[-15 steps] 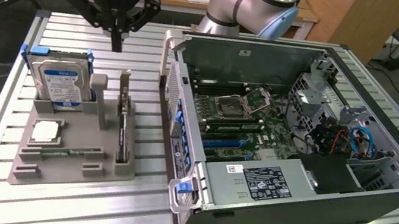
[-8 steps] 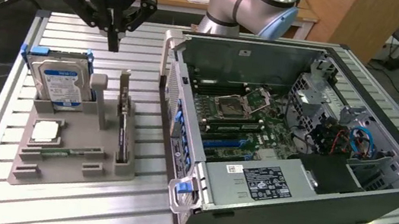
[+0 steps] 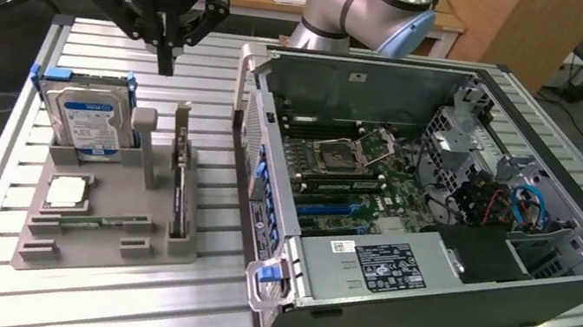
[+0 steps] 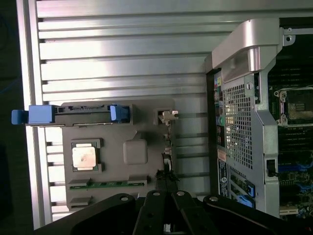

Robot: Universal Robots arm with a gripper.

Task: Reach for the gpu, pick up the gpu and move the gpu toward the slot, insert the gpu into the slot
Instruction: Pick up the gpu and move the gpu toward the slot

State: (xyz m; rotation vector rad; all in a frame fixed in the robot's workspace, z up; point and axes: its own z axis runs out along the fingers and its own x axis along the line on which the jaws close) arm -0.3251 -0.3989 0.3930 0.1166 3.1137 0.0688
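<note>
One gripper [image 3: 166, 63], fingers pressed together and empty, hangs over the grey holder tray [image 3: 79, 248]; the gpu [image 3: 183, 190] stands there on edge, presumably for a top grasp, well apart from the blue slot [image 3: 329, 210] inside the open computer case [image 3: 457, 304].

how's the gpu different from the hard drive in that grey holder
The gpu is a thin dark card; the hard drive is a thicker silver block with a blue label. The hard drive carries blue side rails; the gpu shows none. The gpu stands along the grey holder edge nearest the case, the hard drive crosswise at its far end. Both stand on edge in it.
</note>
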